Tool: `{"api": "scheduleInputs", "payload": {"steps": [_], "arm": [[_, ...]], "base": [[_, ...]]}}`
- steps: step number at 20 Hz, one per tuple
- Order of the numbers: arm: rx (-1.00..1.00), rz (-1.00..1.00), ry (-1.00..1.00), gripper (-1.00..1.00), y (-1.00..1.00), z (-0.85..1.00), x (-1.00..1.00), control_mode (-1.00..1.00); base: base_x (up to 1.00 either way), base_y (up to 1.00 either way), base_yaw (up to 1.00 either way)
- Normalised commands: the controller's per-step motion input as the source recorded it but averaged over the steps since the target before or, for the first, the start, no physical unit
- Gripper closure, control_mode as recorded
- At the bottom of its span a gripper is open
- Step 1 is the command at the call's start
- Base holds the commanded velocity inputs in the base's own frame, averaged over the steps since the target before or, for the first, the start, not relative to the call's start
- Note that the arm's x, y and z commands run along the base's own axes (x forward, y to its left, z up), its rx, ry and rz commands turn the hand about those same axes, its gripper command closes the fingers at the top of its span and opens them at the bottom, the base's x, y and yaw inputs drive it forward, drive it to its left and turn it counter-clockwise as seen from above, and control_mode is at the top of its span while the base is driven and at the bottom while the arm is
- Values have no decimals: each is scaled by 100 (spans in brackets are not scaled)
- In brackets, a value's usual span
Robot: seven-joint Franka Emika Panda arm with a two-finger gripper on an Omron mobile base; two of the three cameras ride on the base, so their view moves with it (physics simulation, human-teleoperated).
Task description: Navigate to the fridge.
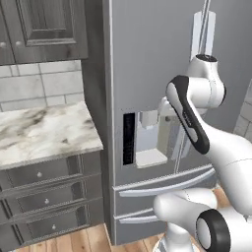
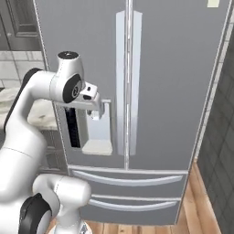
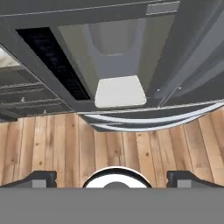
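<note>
We faced the fridge [image 2: 160, 68], our gripper [image 2: 93, 107] beside its water dispenser [image 2: 98, 137], fingers [image 3: 39, 178] spread wide apart, holding nothing.

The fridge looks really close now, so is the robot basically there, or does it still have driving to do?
Mostly done, it seems: the fridge stands right in front of the base, its water dispenser just past the arm. The gripper holds nothing, its fingers spread over the wood floor. At most a small final approach looks left.
</note>
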Motion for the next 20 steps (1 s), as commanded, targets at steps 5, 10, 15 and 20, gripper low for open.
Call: {"api": "scheduleInputs", "payload": {"steps": [5,10,15,20], "arm": [[0,0,0,-100,0,0,0,100],[0,0,0,-100,0,0,0,100],[0,0,0,-100,0,0,0,100],[0,0,0,-100,0,0,0,100]], "base": [[18,-79,27],[22,-41,18],[37,-16,8],[44,-17,6]]}}
